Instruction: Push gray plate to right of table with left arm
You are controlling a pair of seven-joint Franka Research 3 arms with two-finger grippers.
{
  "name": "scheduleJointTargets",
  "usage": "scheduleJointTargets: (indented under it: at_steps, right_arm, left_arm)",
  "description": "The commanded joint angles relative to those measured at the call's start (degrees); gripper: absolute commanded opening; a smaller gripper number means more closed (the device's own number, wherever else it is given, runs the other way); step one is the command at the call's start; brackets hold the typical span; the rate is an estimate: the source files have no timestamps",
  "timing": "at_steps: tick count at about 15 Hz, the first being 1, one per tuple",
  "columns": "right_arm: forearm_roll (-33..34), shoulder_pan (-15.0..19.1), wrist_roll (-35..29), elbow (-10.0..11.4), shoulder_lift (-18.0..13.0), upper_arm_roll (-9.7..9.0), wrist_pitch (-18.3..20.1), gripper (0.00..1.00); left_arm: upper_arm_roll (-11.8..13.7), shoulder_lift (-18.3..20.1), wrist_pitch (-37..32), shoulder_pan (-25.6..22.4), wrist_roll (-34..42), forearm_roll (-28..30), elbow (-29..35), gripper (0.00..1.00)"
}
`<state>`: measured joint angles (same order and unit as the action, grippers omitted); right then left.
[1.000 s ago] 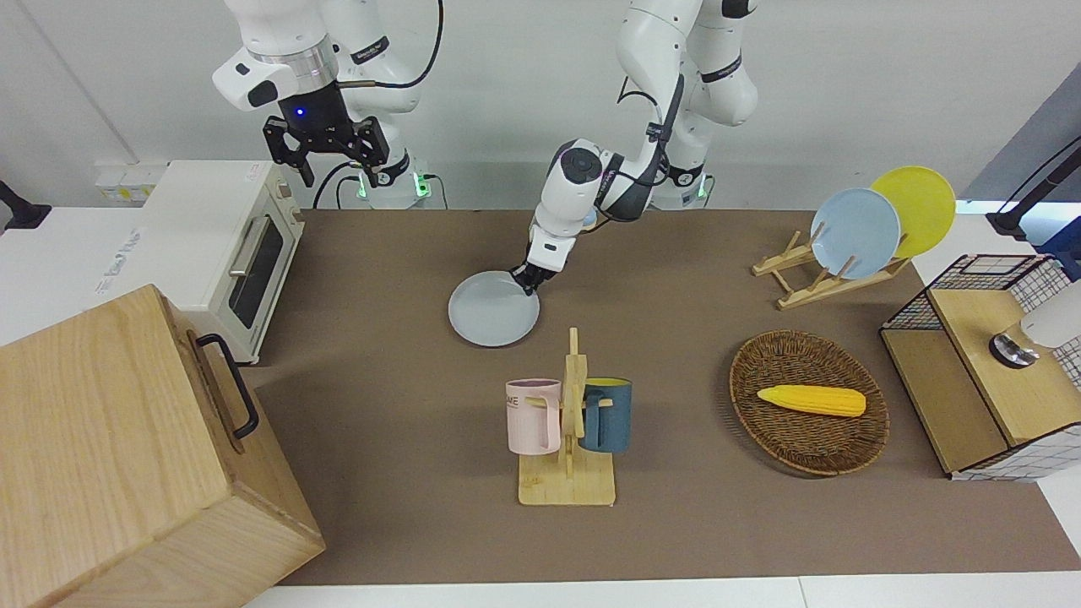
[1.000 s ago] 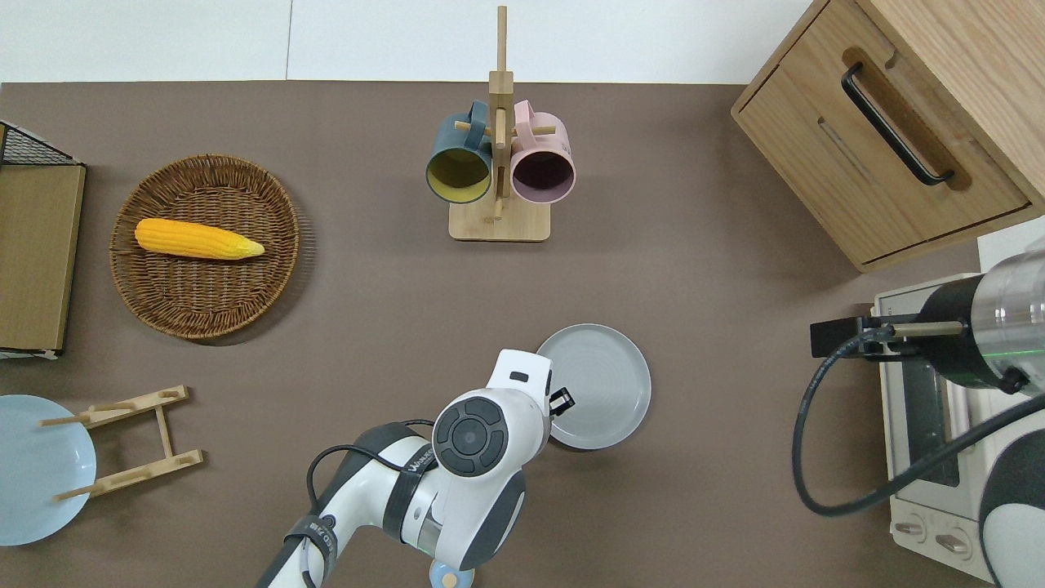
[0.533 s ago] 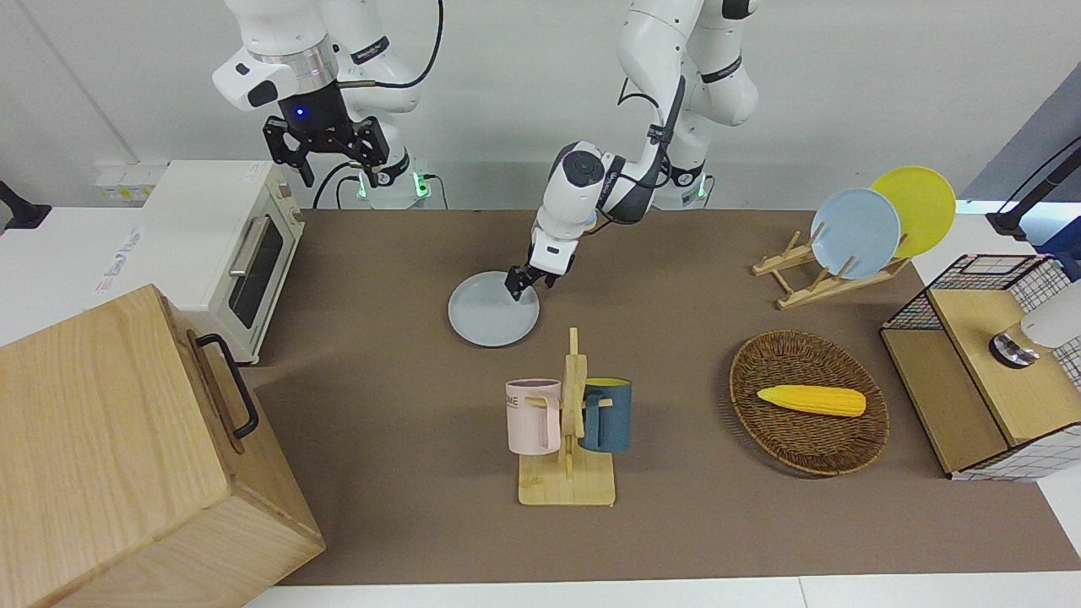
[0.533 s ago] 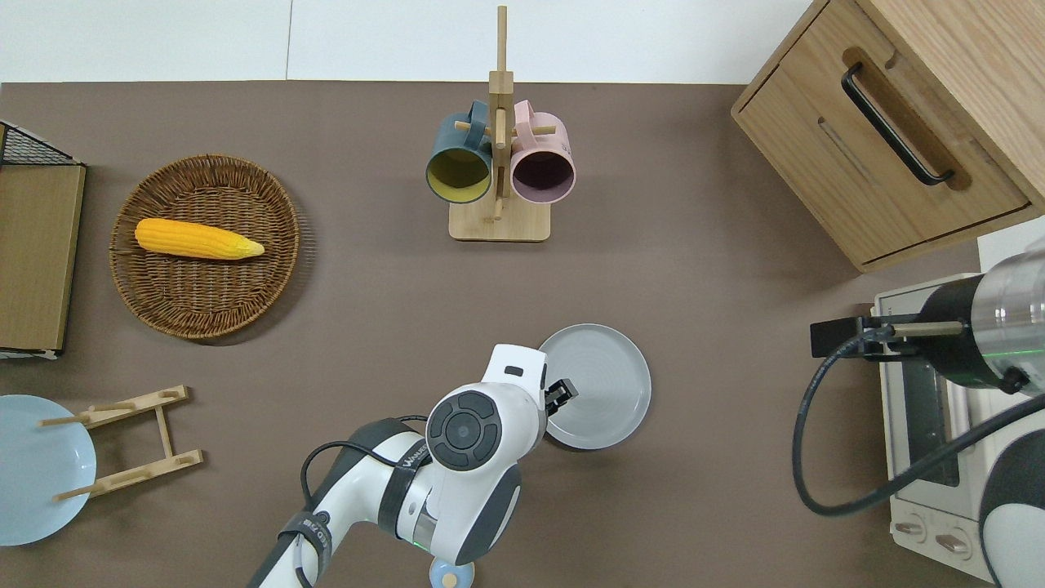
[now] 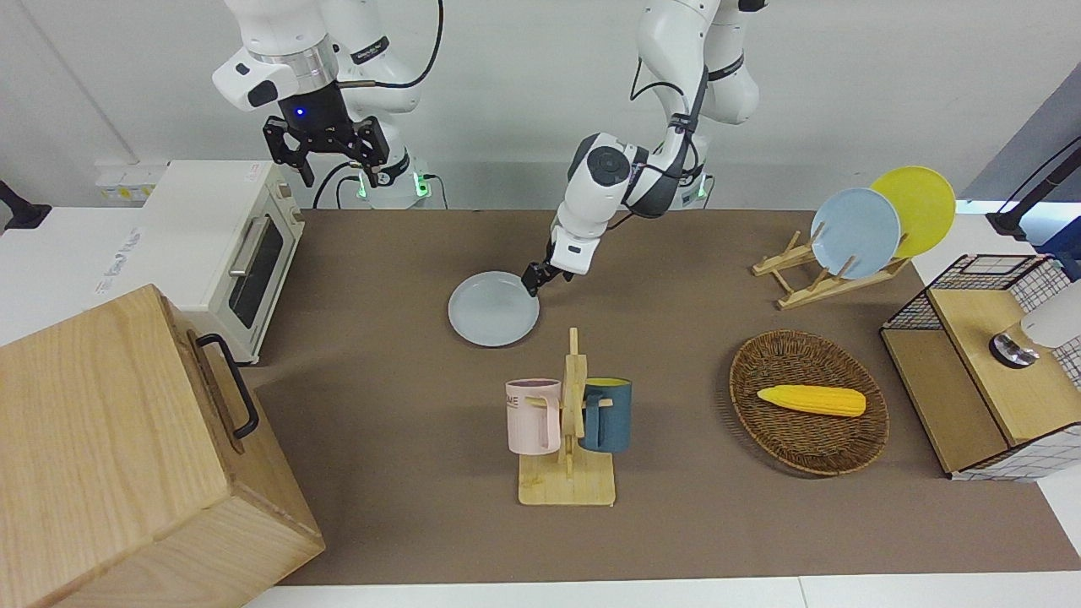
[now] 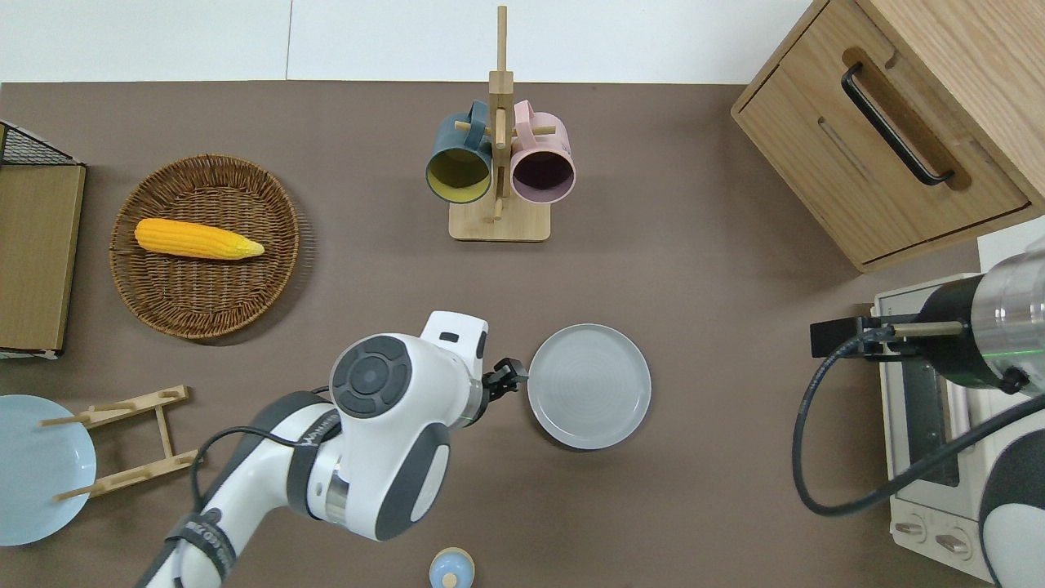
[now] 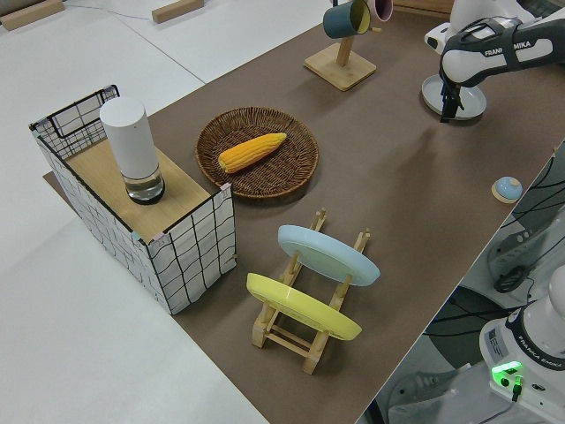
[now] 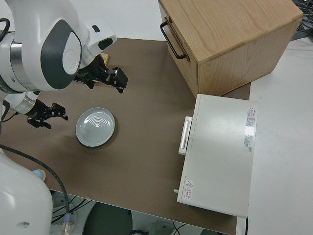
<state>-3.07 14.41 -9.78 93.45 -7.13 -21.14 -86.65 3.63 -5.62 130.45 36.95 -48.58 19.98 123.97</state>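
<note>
The gray plate (image 5: pixel 493 308) (image 6: pixel 589 385) (image 8: pixel 95 127) lies flat on the brown table (image 5: pixel 380 405) (image 6: pixel 718 457), nearer to the robots than the mug rack. My left gripper (image 5: pixel 534 283) (image 6: pixel 510 377) (image 8: pixel 45 116) is low, right beside the plate's rim on the side toward the left arm's end of the table. It does not touch the rim. The right arm is parked with its gripper (image 5: pixel 325 156) (image 8: pixel 105 78) open and empty.
A mug rack (image 5: pixel 567 422) (image 6: pixel 500 163) holds a pink and a blue mug. A wicker basket (image 5: pixel 811 447) (image 6: pixel 204 294) holds corn. A dish rack (image 5: pixel 811 283) holds sky-blue and yellow plates. A wooden box (image 5: pixel 127 456) and a toaster oven (image 5: pixel 228 245) stand at the right arm's end.
My left gripper has come off the plate's rim and moved toward the left arm's end, now beside the plate. The plate has not visibly moved. The right arm is still.
</note>
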Motion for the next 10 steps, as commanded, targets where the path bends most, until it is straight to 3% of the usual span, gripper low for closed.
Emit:
scheduleJointTargets:
  at_steps: [1,4,6,10]
  right_arm:
    - [-1.23,1.41,-0.59,1.56,-1.57,-0.83,-0.01,0.996]
    - [-1.23,1.41,-0.59,1.56,-1.57,-0.83,-0.01,0.996]
    - [-1.23,1.41,-0.59,1.56,-1.57,-0.83,-0.01,0.996]
    - [-1.23,1.41,-0.59,1.56,-1.57,-0.83,-0.01,0.994]
  left_arm:
    - [3.66,2.81,-10.89,-3.98,9.96,-0.99,-1.53,0.98]
    - [9.7,3.42,-19.68,-5.57,18.4,-2.04,-3.99,0.98]
    - [13.31,3.42,-23.91,-5.84,24.29,-5.98,-5.75,0.98]
    - [17.45,3.42,-27.96,-8.21,34.49,-8.11,-8.92,0.99]
